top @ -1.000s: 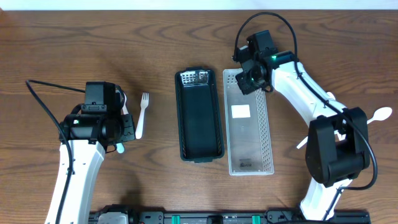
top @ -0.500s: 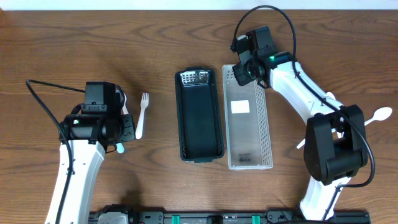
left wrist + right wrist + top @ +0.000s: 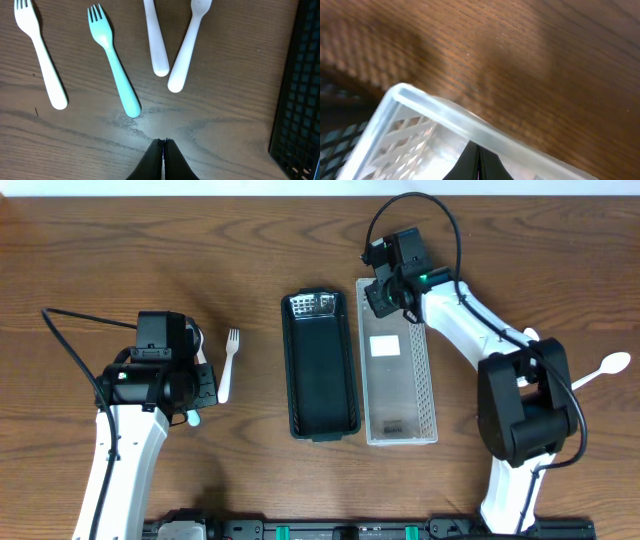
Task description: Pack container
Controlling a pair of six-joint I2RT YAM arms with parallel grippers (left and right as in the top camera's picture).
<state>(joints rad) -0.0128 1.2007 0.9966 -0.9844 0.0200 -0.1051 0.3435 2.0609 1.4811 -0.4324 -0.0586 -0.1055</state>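
Note:
A clear mesh-walled container (image 3: pixel 400 395) lies next to a black container (image 3: pixel 320 375) at mid table. My right gripper (image 3: pixel 386 293) is shut, its tips inside the clear container just behind its far rim (image 3: pixel 445 112); the shut fingers (image 3: pixel 479 150) hold nothing. My left gripper (image 3: pixel 203 385) is shut and empty, well above the wood (image 3: pixel 163 142). In front of it lie a white fork (image 3: pixel 40 55), a teal fork (image 3: pixel 114 60) and two white utensil handles (image 3: pixel 156 37) (image 3: pixel 189 47). One of the two handles shows as a fork (image 3: pixel 229 365) in the overhead view.
A white spoon (image 3: pixel 600 368) lies at the table's right edge. The black container's mesh wall (image 3: pixel 300 100) is at the right of the left wrist view. Cables run from both arms over the table.
My right gripper has moved toward the far edge and a little left. The clear container has slid with it, away from the front edge and closer to the black one. The left arm has not moved.

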